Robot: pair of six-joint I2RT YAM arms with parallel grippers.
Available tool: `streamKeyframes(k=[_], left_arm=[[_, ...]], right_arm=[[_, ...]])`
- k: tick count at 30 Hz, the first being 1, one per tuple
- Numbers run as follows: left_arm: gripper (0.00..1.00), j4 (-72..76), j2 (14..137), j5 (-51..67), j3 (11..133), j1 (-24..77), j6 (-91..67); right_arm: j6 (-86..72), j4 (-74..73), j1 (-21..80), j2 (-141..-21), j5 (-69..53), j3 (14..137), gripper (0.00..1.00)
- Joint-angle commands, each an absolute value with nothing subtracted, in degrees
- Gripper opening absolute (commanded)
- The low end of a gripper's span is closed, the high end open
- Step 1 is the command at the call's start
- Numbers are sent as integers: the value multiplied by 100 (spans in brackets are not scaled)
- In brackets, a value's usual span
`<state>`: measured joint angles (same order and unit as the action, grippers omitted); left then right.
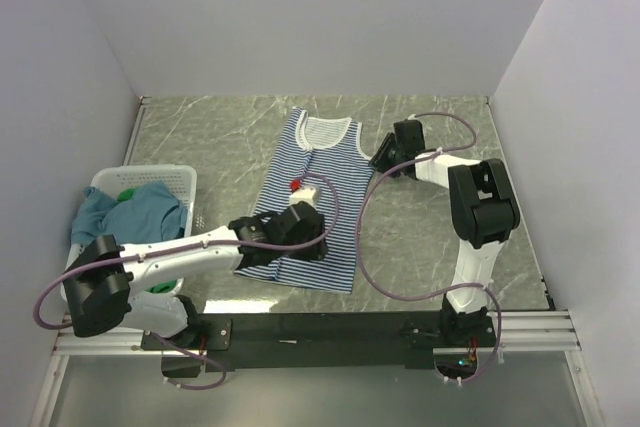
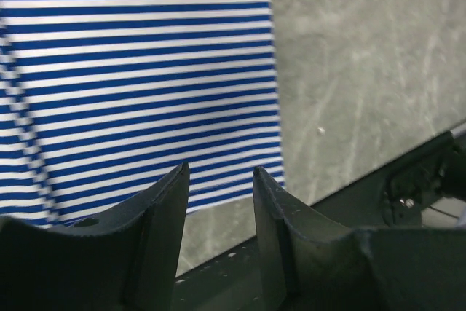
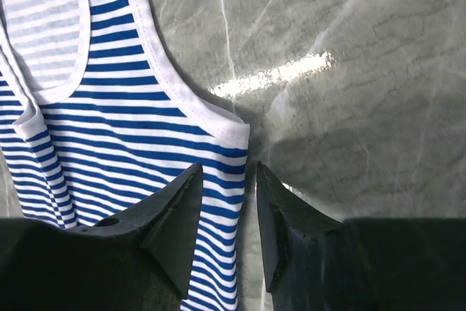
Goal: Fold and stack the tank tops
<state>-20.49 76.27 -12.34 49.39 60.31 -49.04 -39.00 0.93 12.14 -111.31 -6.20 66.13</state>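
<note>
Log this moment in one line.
striped top flat on table, unfolded | left gripper: open, above hem | right gripper: open, at underarm corner | teal top, green top: in basket

Three tank tops: striped top (image 1: 326,162) right of basket (image 1: 160,173); teal top (image 1: 135,212), green top (image 1: 128,193) inside basket. One basket. Two claws: left claw (image 2: 218,172), right claw (image 3: 227,169).

striped top (image 1: 285,187): its lower middle lies under the left gripper (image 1: 300,225) in the overhead view; both wrist views crop it at their edges.
green top (image 1: 127,193): only small scraps show, the rest buried under the teal top (image 1: 135,215) in the basket (image 1: 172,175).
red spot (image 1: 297,184) on the stripes: too small to identify.
</note>
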Motion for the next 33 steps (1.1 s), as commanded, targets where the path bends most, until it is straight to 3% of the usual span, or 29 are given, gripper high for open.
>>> streamKeyframes(k=[1, 5, 7, 11, 24, 33], left_arm=[[46, -1434, 7777, -1072, 4957, 6362, -5106], [46, -1467, 8339, -1274, 5254, 6784, -5098], [47, -1520, 8743, -1459, 5413, 7038, -5098], [46, -1617, 9272, -1757, 5783, 7347, -5159], [45, -1890, 10001, -2171, 6240, 7831, -5282], [37, -2144, 10362, -2417, 6434, 8007, -5423]], right_arm=[[-3990, 237, 1178, -11232, -615, 6864, 40], [-3990, 246, 1186, -11338, -589, 6865, 31], [-3999, 281, 1186, -11355, -545, 6838, 16], [-3999, 360, 1160, -11364, -510, 6707, 0], [-4087, 606, 1125, -11180, -624, 6346, 0], [-4087, 615, 1125, -11136, -650, 6275, 0]])
